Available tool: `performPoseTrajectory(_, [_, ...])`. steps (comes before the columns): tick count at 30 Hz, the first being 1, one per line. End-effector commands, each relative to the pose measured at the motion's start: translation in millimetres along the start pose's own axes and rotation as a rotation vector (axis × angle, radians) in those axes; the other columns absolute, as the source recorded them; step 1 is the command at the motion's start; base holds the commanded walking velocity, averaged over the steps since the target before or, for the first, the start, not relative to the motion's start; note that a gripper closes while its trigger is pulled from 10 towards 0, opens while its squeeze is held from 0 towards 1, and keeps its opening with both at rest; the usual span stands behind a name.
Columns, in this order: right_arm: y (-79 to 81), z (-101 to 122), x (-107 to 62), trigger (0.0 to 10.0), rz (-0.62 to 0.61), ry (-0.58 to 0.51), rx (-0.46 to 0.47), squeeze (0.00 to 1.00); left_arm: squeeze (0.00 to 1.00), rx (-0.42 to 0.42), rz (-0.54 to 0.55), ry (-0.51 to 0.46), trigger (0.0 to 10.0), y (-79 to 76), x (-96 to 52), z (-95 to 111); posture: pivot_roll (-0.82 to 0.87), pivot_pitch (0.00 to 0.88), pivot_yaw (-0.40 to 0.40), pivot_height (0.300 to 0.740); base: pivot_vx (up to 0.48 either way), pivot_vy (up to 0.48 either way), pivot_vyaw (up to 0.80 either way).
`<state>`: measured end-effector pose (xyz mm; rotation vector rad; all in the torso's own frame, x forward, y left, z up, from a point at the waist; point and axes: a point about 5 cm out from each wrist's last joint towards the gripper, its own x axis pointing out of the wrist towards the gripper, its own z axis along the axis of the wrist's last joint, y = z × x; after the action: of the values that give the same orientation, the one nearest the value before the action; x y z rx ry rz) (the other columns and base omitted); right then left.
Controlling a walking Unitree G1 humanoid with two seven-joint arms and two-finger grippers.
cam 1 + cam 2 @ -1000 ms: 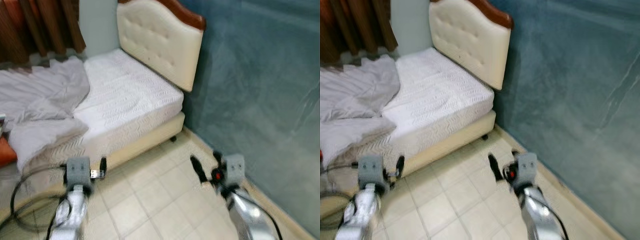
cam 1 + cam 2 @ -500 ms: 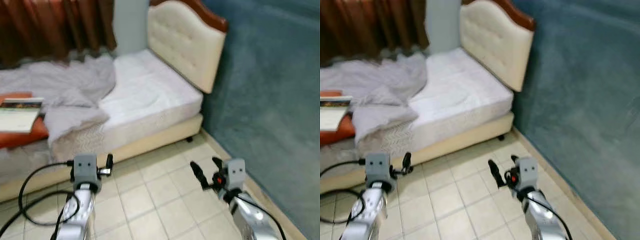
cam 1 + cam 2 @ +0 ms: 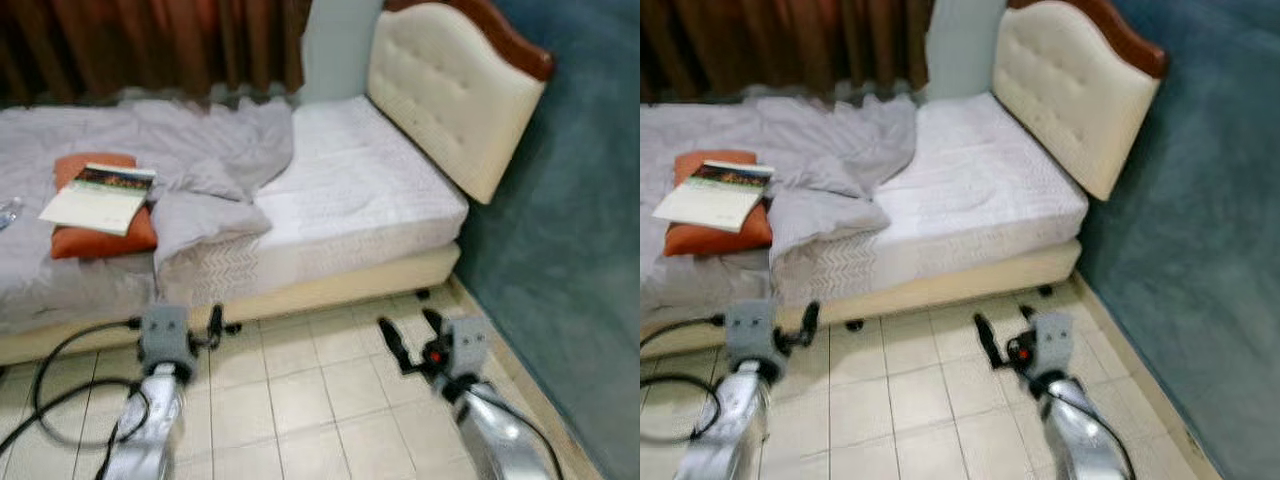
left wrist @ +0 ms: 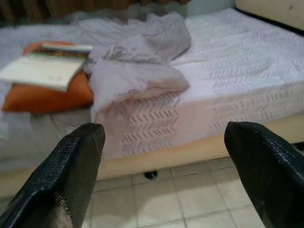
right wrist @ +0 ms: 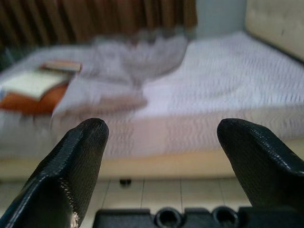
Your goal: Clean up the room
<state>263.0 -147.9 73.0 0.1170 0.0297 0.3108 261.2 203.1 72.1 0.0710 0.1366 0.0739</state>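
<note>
Two end effectors hang in front of me above the tiled floor [image 3: 300,400], both spread wide and holding nothing: my left end effector [image 4: 161,156] and my right end effector [image 5: 161,156] each show their two black fingers far apart, with the bed framed between them. The bed [image 3: 380,215] stands against the blue wall [image 3: 580,260], its cream headboard [image 3: 450,95] at the far end. On the mattress lies a rumpled grey blanket [image 3: 215,165], and beside it an orange pillow [image 3: 100,235] carrying a book [image 3: 100,195] that rests on top of it. These loose items are, in my judgement, the things to tidy; all are well apart from both end effectors.

Risks from this position:
- A black cable [image 3: 60,385] loops in the air close to my left arm. Stepping forward could snag it.
- The book sits tilted on a soft pillow. Reaching for the pillow first would likely tip the book off onto the blanket or the floor.
- The blanket's folds hang over the mattress edge; a pinch on a loose fold may pull the whole sheet, pillow and book with it.
- The right wrist view is blurred, so judging reach to the bed edge from it is unreliable.
- A small object at the far left edge of the bed is too cut off to identify.
</note>
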Motion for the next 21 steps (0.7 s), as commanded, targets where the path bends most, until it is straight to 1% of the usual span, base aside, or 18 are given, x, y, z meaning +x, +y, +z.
performPoseTrajectory(1, [-11.2,8,-3.8,10.0,-0.052,-0.042,-0.017,0.00,0.00,-0.015,-0.019,-0.020,10.0,-4.0,-0.2,3,-0.01,0.000,-0.008,0.740,0.480,0.000,0.46])
performPoseTrajectory(4, [-8.5,5,-2.0,10.0,-0.038,-0.024,-0.003,0.00,0.00,0.004,-0.037,-0.037,10.0,-4.8,0.1,6,-0.01,0.000,-0.010,0.740,0.480,0.000,0.47])
performPoseTrajectory(6, [-7.5,2,-0.3,10.0,-0.040,-0.005,0.017,0.00,0.00,-0.023,-0.044,-0.040,10.0,-5.4,1.2,8,-0.01,0.000,-0.011,0.740,0.480,0.000,0.44])
performPoseTrajectory(8, [-6.3,-1,1.2,10.0,-0.039,0.002,0.028,0.00,0.00,-0.037,-0.050,-0.048,10.0,-5.4,2.3,9,0.00,0.000,-0.012,0.740,0.480,0.000,0.00])
performPoseTrajectory(13, [-2.4,-3,2.7,10.0,-0.017,0.009,0.024,0.00,0.00,-0.027,-0.045,-0.042,10.0,-4.8,3.0,9,0.00,0.000,-0.011,0.740,0.480,0.000,0.00])
performPoseTrajectory(15, [-2.3,-3,2.3,10.0,-0.018,0.011,0.025,0.00,0.00,-0.030,-0.047,-0.035,10.0,-4.8,2.9,8,0.00,0.000,-0.011,0.740,0.465,0.000,0.00])
performPoseTrajectory(17, [-2.5,-5,0.8,10.0,-0.019,0.017,0.026,0.00,0.00,-0.015,-0.058,-0.015,10.0,-5.0,2.7,5,-0.01,0.000,-0.010,0.740,0.461,0.000,0.00])
performPoseTrajectory(21, [-3.2,-6,-0.1,10.0,-0.021,0.023,0.029,0.00,0.00,-0.013,-0.064,-0.019,10.0,-5.2,3.0,5,-0.01,0.000,-0.010,0.740,0.461,0.000,0.00])
